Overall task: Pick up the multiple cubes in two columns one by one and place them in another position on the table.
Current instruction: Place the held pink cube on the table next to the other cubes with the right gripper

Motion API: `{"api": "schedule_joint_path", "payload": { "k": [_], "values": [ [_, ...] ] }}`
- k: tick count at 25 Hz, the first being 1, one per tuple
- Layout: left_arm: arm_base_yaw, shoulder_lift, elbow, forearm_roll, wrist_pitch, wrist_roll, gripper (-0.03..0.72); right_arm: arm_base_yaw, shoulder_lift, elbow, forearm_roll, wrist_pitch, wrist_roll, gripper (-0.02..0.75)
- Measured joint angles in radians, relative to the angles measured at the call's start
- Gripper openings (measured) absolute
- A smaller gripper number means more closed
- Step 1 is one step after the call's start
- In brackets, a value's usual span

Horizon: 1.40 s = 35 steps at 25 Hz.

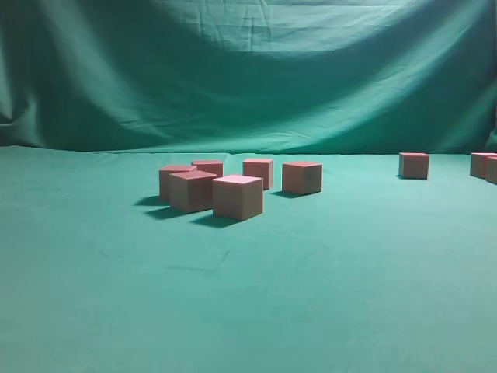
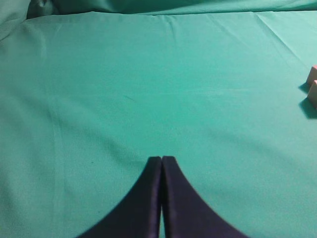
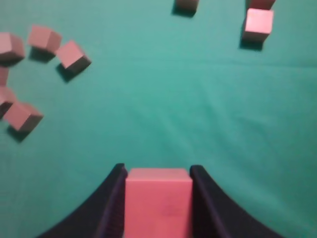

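Presently my right tool [image 3: 158, 198] grips one cube [image 3: 158, 203] above the counter [image 3: 163, 114]; my left tool [image 2: 161, 163] is clenched, empty. Risk: releasing too high lets it tumble toward the left cluster [image 3: 29, 74].

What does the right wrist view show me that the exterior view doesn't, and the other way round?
Only the right wrist view shows the right claw, shut on a held cube above the table, with two more cubes at its top edge beside the lone cube.

Only the exterior view shows the draped green backdrop and the scene from the side: no arm or claw appears in it.

Both show the green table and the cluster of loose cubes, which sits at the left in the right wrist view, plus separate cubes away from it.
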Motion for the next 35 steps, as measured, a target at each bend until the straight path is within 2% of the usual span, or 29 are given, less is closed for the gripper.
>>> {"api": "schedule_joint_path", "payload": {
  "k": [5, 11, 15, 19, 23, 26, 31, 35],
  "values": [
    [0.0, 0.0, 0.0, 0.0, 0.0, 0.0, 0.0, 0.0, -0.087, 0.171, 0.185, -0.031, -0.206, 0.263],
    [0.0, 0.0, 0.0, 0.0, 0.0, 0.0, 0.0, 0.0, -0.086, 0.238, 0.441, -0.05, -0.42, 0.263],
    [0.0, 0.0, 0.0, 0.0, 0.0, 0.0, 0.0, 0.028, -0.051, 0.238, 0.484, -0.061, -0.437, 0.263],
    [0.0, 0.0, 0.0, 0.0, 0.0, 0.0, 0.0, 0.171, 0.017, 0.237, 0.484, -0.101, -0.432, 0.263],
    [0.0, 0.0, 0.0, 0.0, 0.0, 0.0, 0.0, 0.332, 0.127, 0.176, 0.4, -0.134, -0.345, 0.263],
    [0.0, 0.0, 0.0, 0.0, 0.0, 0.0, 0.0, 0.42, 0.218, 0.09, 0.225, -0.136, -0.201, 0.263],
    [0.0, 0.0, 0.0, 0.0, 0.0, 0.0, 0.0, 0.518, 0.36, -0.033, -0.083, -0.134, 0.091, 0.263],
    [0.0, 0.0, 0.0, 0.0, 0.0, 0.0, 0.0, 0.567, 0.455, -0.055, -0.215, -0.187, 0.242, 0.263]
  ]
}}
